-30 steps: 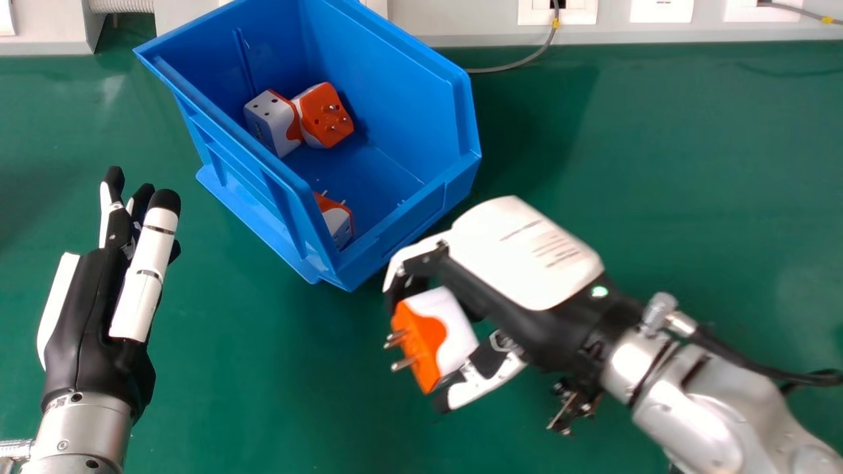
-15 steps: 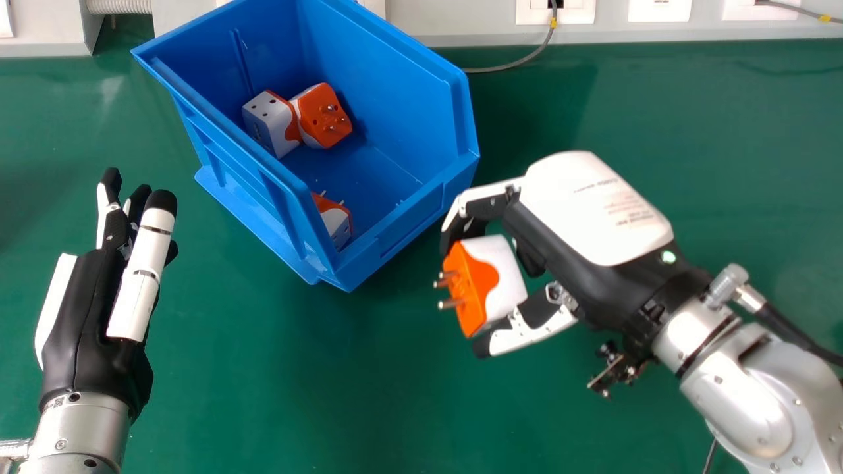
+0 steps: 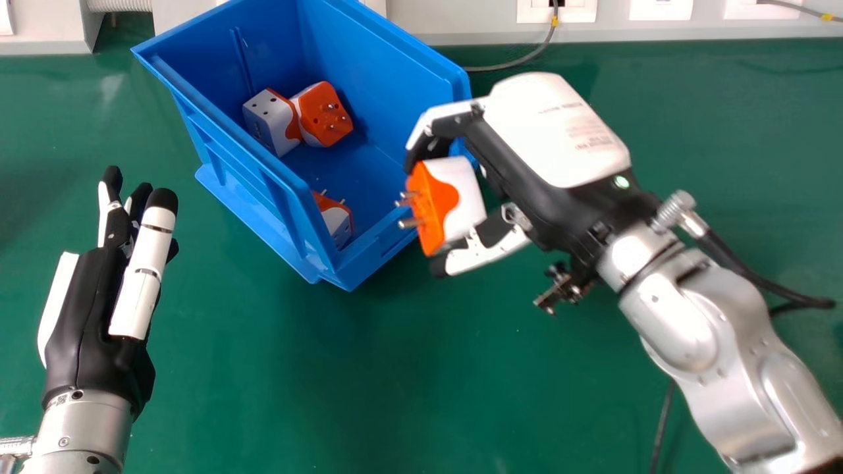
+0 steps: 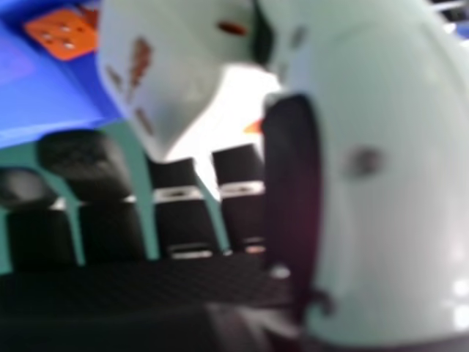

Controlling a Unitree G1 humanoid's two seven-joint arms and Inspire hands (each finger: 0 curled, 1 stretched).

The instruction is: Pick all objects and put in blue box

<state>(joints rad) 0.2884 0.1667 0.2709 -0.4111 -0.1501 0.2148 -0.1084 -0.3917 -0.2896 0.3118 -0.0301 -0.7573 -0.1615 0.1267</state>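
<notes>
Orange-and-white cubic plastic plug adapter is near the centre of the frame, clamped in the right robot hand, near the open blue box at upper left. Three similar adapters lie inside. Left robot hand, at lower left, has straight fingers.

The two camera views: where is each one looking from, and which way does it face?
Head view: sits on the robot's head, looking forward and down at the blue box on the green table; the left hand and right hand with their silver forearms show.
Right hand view: sits at the right hand, looking past its own fingers and thumb towards the box.
Shared: the right hand, the held adapter and the blue box.
</notes>
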